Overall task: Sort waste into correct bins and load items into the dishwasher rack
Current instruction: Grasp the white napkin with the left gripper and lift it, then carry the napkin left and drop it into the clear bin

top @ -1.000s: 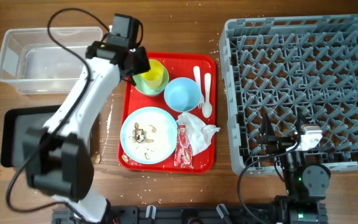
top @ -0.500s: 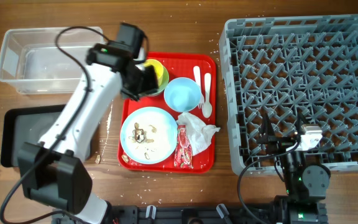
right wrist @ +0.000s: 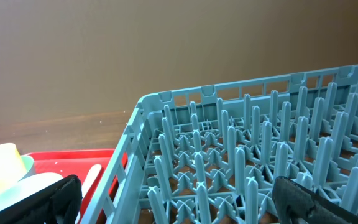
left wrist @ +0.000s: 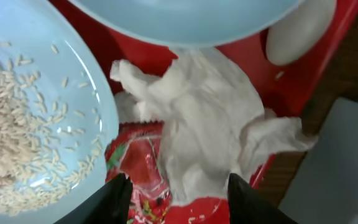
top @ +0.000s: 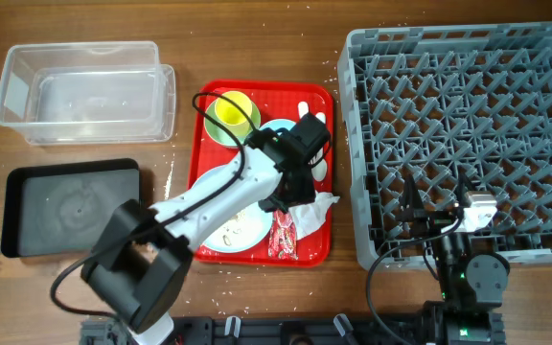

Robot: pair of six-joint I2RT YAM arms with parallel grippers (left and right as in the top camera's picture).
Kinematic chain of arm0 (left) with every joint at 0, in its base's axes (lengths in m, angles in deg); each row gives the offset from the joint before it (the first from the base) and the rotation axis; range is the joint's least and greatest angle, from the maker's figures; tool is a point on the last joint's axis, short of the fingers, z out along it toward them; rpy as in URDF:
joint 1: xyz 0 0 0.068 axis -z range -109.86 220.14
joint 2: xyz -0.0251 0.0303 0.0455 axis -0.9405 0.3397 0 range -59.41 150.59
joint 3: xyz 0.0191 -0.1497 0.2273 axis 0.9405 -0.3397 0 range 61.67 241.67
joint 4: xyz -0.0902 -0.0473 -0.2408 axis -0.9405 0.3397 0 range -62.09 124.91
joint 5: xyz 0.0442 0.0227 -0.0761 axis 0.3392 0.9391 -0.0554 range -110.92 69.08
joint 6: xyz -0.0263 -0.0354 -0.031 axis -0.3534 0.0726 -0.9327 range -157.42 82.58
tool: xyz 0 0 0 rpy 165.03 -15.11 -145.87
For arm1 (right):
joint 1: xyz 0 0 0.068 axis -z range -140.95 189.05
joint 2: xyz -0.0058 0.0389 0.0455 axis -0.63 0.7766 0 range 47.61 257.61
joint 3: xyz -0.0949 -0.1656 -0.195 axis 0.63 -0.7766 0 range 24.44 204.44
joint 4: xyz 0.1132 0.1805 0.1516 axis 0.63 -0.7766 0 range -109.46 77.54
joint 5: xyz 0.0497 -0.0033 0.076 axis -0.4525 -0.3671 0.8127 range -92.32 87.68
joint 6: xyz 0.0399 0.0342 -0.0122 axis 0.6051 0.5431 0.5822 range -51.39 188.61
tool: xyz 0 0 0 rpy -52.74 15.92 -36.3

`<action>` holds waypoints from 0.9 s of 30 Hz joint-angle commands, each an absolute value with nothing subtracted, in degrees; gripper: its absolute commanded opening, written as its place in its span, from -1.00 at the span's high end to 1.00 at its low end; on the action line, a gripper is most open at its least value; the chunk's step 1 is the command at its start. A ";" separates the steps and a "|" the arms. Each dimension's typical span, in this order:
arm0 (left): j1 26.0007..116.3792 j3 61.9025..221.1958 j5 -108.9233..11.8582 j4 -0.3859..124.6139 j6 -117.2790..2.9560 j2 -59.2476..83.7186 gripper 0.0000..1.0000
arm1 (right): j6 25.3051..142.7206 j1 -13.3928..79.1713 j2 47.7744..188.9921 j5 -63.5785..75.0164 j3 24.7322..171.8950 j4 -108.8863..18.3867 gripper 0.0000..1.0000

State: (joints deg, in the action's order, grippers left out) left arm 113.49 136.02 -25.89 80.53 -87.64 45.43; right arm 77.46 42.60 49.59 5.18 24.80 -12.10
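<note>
Bins lie left of the red serving tray [top: 257, 96]: the clear tub [top: 84, 91] off its far left corner, the black tray [top: 70, 206] off its near left corner.

On the red tray's far left corner the yellow cup [top: 230, 112] stands inside the pale green bowl [top: 211, 131]. Nearer its middle the light blue bowl [top: 274, 128] is partly hidden by the left arm, and the light blue plate [top: 247, 230] fills the near left part, with white crumbs [left wrist: 30, 124] scattered over it. The white spoon [top: 319, 120] lies along the tray's right edge.

The left gripper [left wrist: 179, 199] hangs over the tray's near right corner with its fingers [left wrist: 118, 198] spread. The crumpled napkin [left wrist: 204, 137] lies directly below it, the lower edge of the paper showing in the gap between the tips. The red wrapper [left wrist: 138, 168] lies beside and partly under the napkin, closer to the plate. Whether the tips touch the paper cannot be told.

Right of the red tray stands the grey rack [top: 468, 115]. The right gripper [right wrist: 188, 202] rests at the rack's near edge, fingers spread wide, nothing between them but pegs.
</note>
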 commanded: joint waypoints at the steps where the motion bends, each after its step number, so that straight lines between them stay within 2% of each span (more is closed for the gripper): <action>1: 114.19 134.97 -24.21 75.89 -90.64 48.18 -0.01 | 76.65 42.80 49.28 5.47 24.73 -11.91 -0.99; 3: 114.30 134.97 -24.16 72.70 -90.61 49.93 0.04 | 76.65 42.80 49.28 5.47 24.73 -11.91 -1.00; 4: 114.30 134.97 -24.18 72.40 -90.61 50.23 0.14 | 76.65 42.80 49.28 5.47 24.73 -11.91 -0.99; 7: 114.30 134.97 -24.21 72.46 -90.59 50.26 0.55 | 76.65 42.80 49.28 5.45 24.73 -11.91 -0.99; 8: 114.30 134.97 -24.25 72.55 -90.59 50.26 0.86 | 76.67 42.80 49.28 5.47 24.73 -11.91 -0.99; 9: 114.30 134.97 -24.34 72.77 -90.57 50.21 0.92 | 76.65 42.80 49.28 5.47 24.73 -11.91 -1.00; 15: 114.24 139.60 -27.68 78.58 -90.15 43.70 0.92 | 76.65 42.80 49.28 5.45 24.73 -11.91 -0.99; 21: 110.87 139.60 -20.84 78.52 -90.15 34.45 0.92 | 76.65 42.80 49.28 5.47 24.73 -11.91 -0.99; 24: 103.48 139.60 -8.99 78.21 -88.80 28.53 0.92 | 76.63 42.80 49.28 5.45 24.73 -11.91 -0.99; 27: 91.00 139.60 -1.10 69.43 -78.26 25.43 0.92 | 76.65 42.80 49.28 5.45 24.73 -11.91 -1.00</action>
State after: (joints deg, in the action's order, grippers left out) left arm 99.79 138.49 -11.24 74.43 -86.99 28.22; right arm 77.46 42.60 49.59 5.18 24.80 -12.15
